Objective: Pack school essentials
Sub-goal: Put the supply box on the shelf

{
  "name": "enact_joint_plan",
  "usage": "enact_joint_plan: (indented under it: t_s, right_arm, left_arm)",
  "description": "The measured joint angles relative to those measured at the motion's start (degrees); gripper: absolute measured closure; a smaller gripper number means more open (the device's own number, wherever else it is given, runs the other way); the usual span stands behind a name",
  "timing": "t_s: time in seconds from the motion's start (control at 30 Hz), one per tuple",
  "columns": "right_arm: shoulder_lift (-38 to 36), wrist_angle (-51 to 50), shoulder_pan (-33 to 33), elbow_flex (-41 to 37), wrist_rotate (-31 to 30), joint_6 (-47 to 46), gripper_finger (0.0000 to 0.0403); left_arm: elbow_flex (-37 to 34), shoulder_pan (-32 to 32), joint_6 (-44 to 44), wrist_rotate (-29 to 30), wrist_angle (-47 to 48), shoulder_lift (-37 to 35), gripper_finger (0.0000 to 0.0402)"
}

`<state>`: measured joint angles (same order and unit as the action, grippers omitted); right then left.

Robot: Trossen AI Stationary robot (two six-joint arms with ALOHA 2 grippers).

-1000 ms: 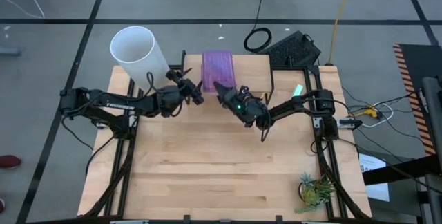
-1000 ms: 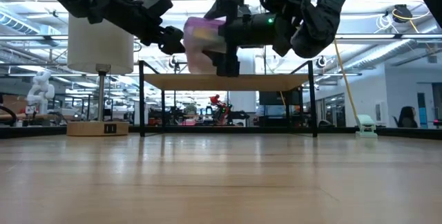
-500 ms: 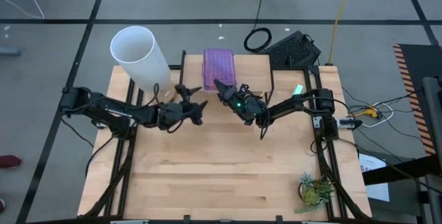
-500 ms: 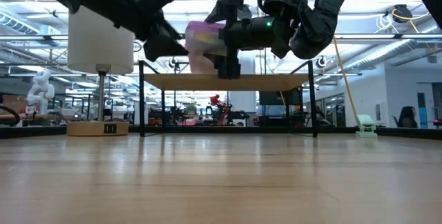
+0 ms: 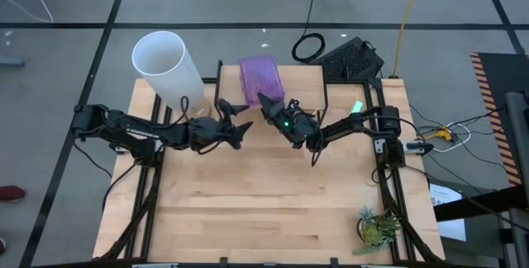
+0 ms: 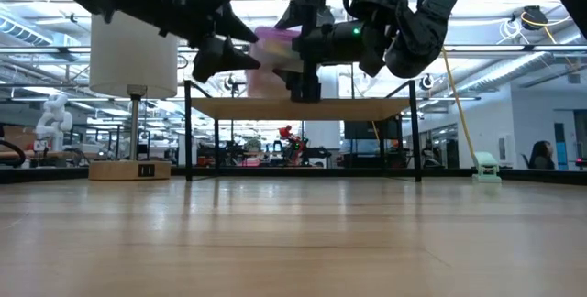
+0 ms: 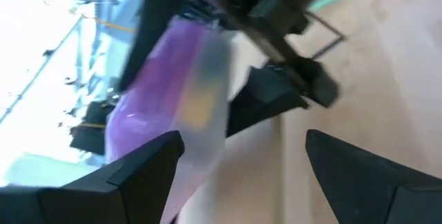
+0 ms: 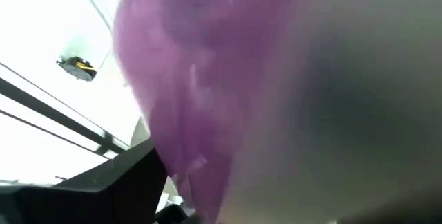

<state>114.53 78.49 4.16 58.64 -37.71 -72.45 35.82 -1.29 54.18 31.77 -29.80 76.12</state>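
Your right gripper [image 5: 266, 105] is clamped on one end of the plastic case [image 5: 259, 76] with the purple lid, which is resting on the raised wooden shelf; the case extends beyond its fingertips toward the far edge. Your left gripper [image 5: 240, 126] hangs just beside that case with its fingers [image 7: 138, 165] spread wide and gripping nothing, the case lying ahead of the gap between them. A yellowish item [image 7: 200, 103] shows through the clear case wall; the other supplies cannot be made out.
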Motion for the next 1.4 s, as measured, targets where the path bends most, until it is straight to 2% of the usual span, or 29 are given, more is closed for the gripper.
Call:
enact_joint_plan:
  t_s: [0.17, 0.4, 0.5, 0.67, 0.73, 0.9, 1.17, 1.4]
  right_arm:
    - [0.0, 0.3, -0.1, 0.0, 1.1, -0.2, 0.0057]
    - [0.2, -0.8, -0.3, 0.0, 2.9, -0.3, 0.0057]
    - [0.1, -0.9, -0.2, 0.0, 2.6, -0.4, 0.0057]
    - [0.1, -0.7, -0.2, 0.0, 2.2, -0.3, 0.0057]
    - [0.1, -0.9, -0.2, 0.0, 2.4, -0.3, 0.0057]
    - [0.1, -1.2, -0.2, 0.0, 3.6, -0.3, 0.0057]
    - [0.1, -1.2, -0.2, 0.0, 4.2, -0.3, 0.0057]
    - [0.0, -1.2, -0.2, 0.0, 6.6, -0.3, 0.0057]
  left_arm:
    - [0.0, 2.2, 2.8, 5.3, -3.2, 0.0, 0.0080]
    - [0.1, 5.1, 5.4, 6.9, -3.4, -0.1, 0.0077]
    - [0.1, 6.2, 6.9, 8.9, -3.4, -0.1, 0.0060]
    - [0.1, 6.3, 10.9, 10.5, -3.6, -0.1, 0.0011]
    - [0.1, 5.4, 12.4, 10.8, -4.6, -0.1, 0.0006]
    - [0.1, 3.3, 15.1, 9.6, -6.9, -0.1, 0.0017]
    - [0.1, 1.7, 20.8, 3.2, -5.3, -0.1, 0.0014]
    - [0.1, -3.0, 19.9, 2.6, -3.9, 0.0, 0.0004]
